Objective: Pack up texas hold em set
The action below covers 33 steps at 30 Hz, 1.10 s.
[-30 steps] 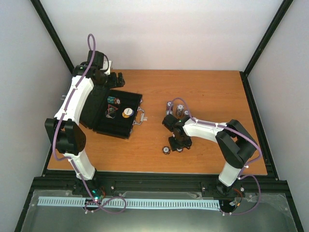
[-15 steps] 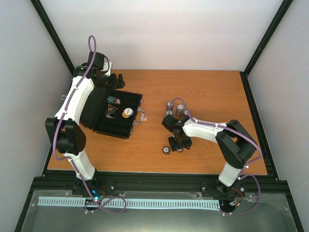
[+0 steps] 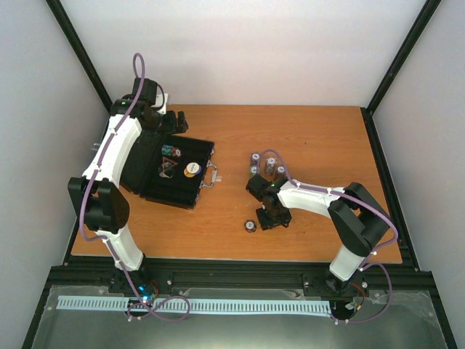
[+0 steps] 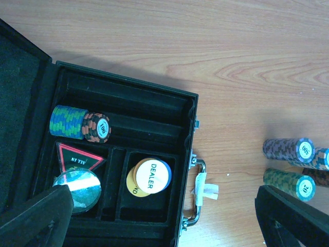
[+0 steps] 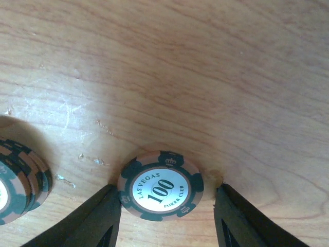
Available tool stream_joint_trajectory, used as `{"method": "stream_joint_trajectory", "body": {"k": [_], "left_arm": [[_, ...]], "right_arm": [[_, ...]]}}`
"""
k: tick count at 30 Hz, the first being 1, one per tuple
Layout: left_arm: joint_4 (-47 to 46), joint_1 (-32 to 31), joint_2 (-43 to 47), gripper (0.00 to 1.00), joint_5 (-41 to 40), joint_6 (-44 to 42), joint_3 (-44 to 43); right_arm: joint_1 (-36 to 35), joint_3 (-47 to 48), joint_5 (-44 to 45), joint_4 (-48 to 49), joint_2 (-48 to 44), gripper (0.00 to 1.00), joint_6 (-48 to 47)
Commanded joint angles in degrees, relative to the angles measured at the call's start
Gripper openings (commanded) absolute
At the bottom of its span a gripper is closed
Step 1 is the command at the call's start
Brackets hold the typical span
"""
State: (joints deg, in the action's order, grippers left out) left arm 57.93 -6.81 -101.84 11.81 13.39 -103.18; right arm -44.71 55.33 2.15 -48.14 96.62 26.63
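Open black case (image 4: 123, 86), left of frame, holds a striped chip stack (image 4: 79, 122), round DEALER discs (image 4: 151, 175) and a triangular ALL IN token (image 4: 79, 156). My left jaws gape above it. The right jaws stand apart around a 100 chip (image 5: 160, 186).

Top view: set high above and behind the arm bases (image 3: 341, 273), tilted down; the whole table (image 3: 312, 138) is taken in from far off.
Left wrist view: pointed down from middling height; the open case (image 4: 169, 110) is seen at left, the chip stacks (image 4: 290, 149) at right.
Right wrist view: held very close to the tabletop, pointed down at one chip (image 5: 160, 185), lower centre.
Shared, top and left wrist: case and chip stacks.
Shared, top and right wrist: the short stack (image 3: 250, 226), lower left of the wrist frame.
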Motion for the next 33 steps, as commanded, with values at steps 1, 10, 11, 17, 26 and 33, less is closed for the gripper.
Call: {"method": "stream_joint_trajectory", "body": {"k": [1, 10, 11, 17, 26, 33], "left_arm": [[0.17, 0.57, 0.06, 1.0, 0.33, 0.65, -1.34], [0.03, 0.57, 0.98, 1.0, -0.1, 0.23, -0.15], [-0.01, 0.57, 0.98, 1.0, -0.12, 0.16, -0.06], [-0.1, 0.57, 1.2, 1.0, -0.13, 0.07, 0.16], [-0.08, 0.57, 1.47, 1.0, -0.55, -0.27, 0.34], [-0.27, 0.57, 1.45, 1.0, -0.65, -0.4, 1.03]], "right_arm": [[-0.55, -1.63, -0.23, 0.02, 0.99, 0.5, -0.21], [-0.53, -1.6, 0.54, 0.51, 1.52, 0.4, -0.31], [-0.52, -1.44, 0.71, 0.36, 1.55, 0.39, -0.35], [-0.47, 0.96, 3.2, -1.95, 0.35, 0.39, -0.08], [-0.47, 7.79, 4.45, -5.98, -0.83, 0.4, -0.92], [0.41, 6.75, 3.97, -5.54, -2.31, 0.94, -1.3]]}}
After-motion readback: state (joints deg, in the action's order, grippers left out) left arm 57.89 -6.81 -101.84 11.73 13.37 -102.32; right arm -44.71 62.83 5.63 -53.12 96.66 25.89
